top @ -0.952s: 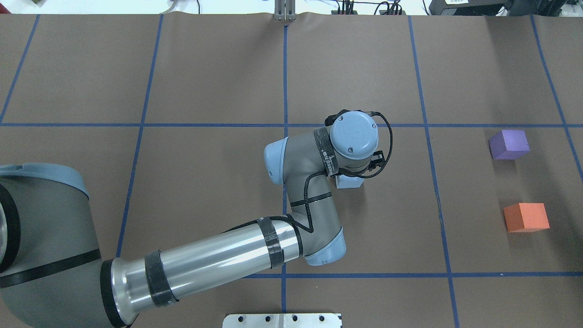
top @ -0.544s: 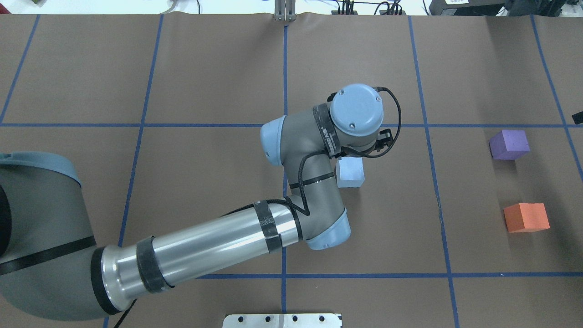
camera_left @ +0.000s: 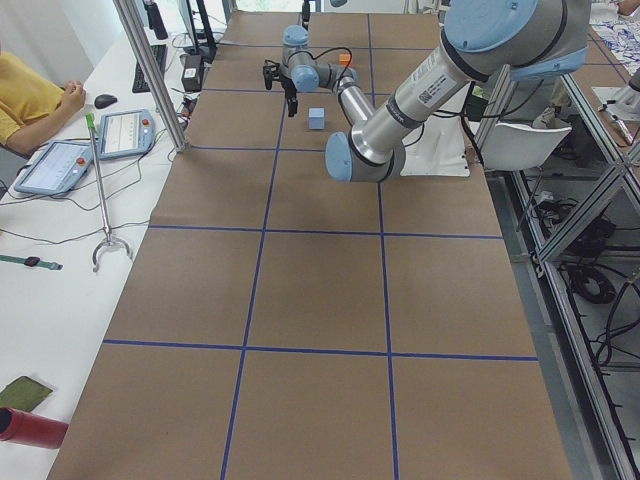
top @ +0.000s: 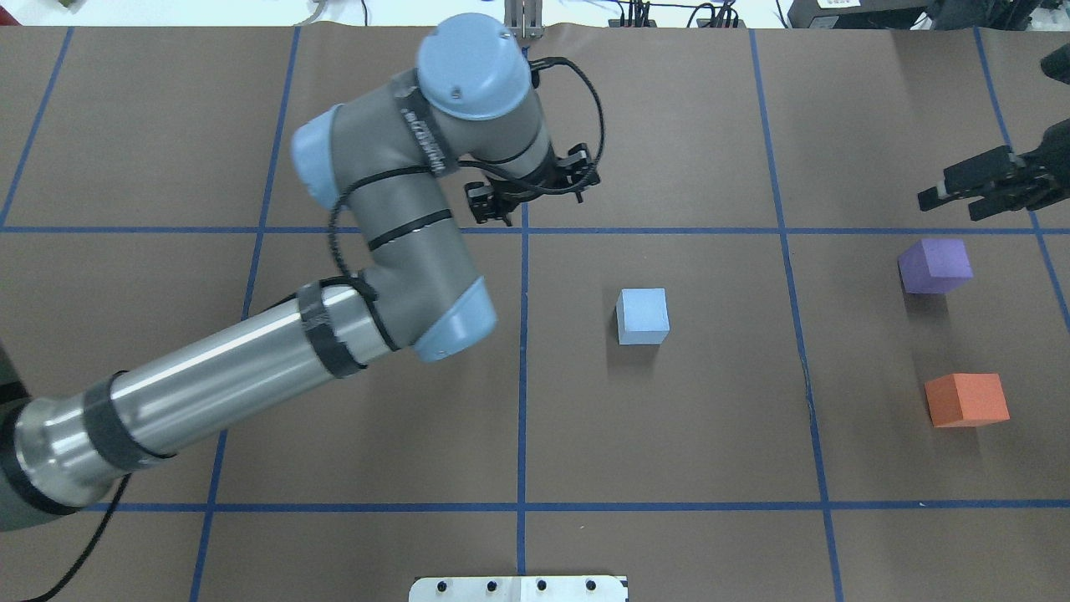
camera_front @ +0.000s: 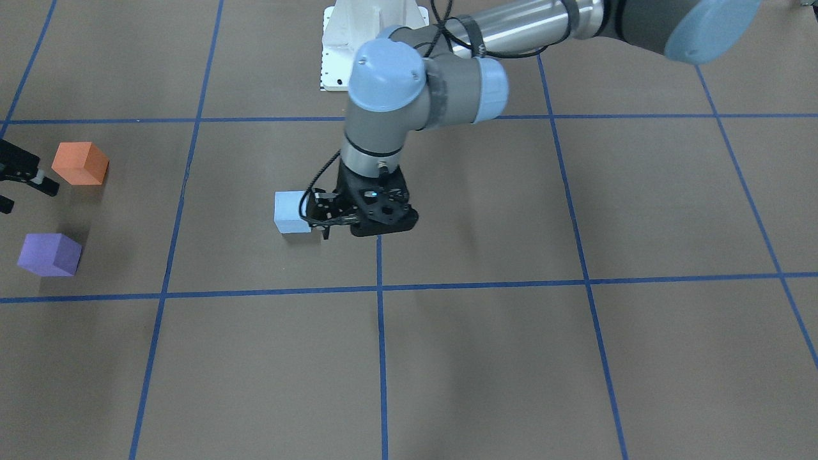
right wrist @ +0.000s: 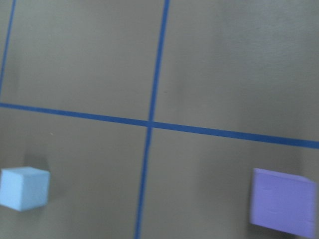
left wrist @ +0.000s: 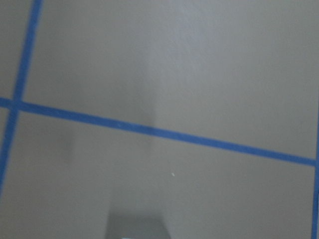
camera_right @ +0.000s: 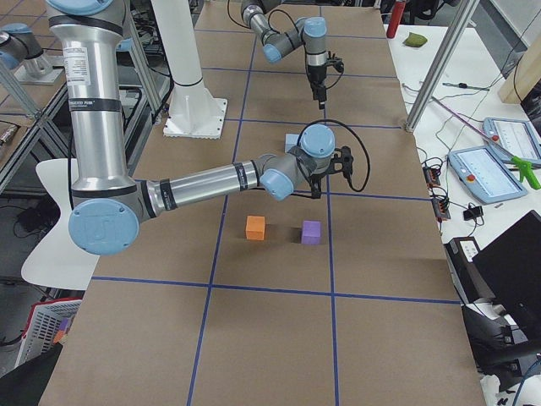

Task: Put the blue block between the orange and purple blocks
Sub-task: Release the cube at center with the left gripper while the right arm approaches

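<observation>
3 blocks: 1 blue block [top: 642, 315], 1 orange block [top: 965, 399], 1 purple block [top: 934, 265]. 2 grippers: left gripper [top: 533, 189], right gripper [top: 961, 196]. Off to the side, seemingly 2 tablets [camera_left: 50, 166].

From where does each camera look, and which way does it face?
Front-facing: across the table, facing the robot; left arm shows.
Overhead: behind the robot, looking down; left arm, right end effector.
Exterior left: table's end; left arm nearest.
Exterior right: opposite end; right arm nearest.
Left wrist: down at the table; body unclear.
Right wrist: shares blue block, purple block with overhead.
</observation>
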Available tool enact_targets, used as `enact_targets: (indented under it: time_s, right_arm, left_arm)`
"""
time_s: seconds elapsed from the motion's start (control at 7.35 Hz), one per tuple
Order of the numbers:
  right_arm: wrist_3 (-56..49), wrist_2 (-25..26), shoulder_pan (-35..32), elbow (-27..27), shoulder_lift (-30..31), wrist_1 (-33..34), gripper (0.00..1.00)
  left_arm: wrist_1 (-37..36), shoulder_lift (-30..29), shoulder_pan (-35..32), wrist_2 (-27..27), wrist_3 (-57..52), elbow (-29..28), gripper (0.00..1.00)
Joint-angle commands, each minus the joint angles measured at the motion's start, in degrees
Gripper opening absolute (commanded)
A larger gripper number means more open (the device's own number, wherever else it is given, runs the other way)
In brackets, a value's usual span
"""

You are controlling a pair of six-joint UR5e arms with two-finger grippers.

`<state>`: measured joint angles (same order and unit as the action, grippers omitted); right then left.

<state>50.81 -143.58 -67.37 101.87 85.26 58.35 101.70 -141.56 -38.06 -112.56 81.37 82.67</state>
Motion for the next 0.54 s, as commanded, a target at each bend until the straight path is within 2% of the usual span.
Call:
enact_targets:
  time_s: [0.0,0.14,0.27,0.41]
  right_arm:
    - [24.86,15.87,15.35,1.05,-6.65,-3.33,1.0]
    - [28.0,24.49,24.04,0.18,-10.08,-2.9,1.0]
    - [28.03,31.79,29.18,-2.79,-14.73,-0.11,0.99]
    - [27.94,33.95,31.14,-5.87,-20.08,4.36,0.99]
  left_arm:
    - [-0.62,20.27,-3.67,-3.01,-8.56,19.73,1.0]
    - [-0.36,25.67,-4.82,-3.27,-10.51,23.38,1.0]
    - [-0.01,26.94,-4.91,-3.19,-11.14,23.59,1.0]
    - [0.08,27.04,-4.83,-3.19,-11.15,23.15,1.0]
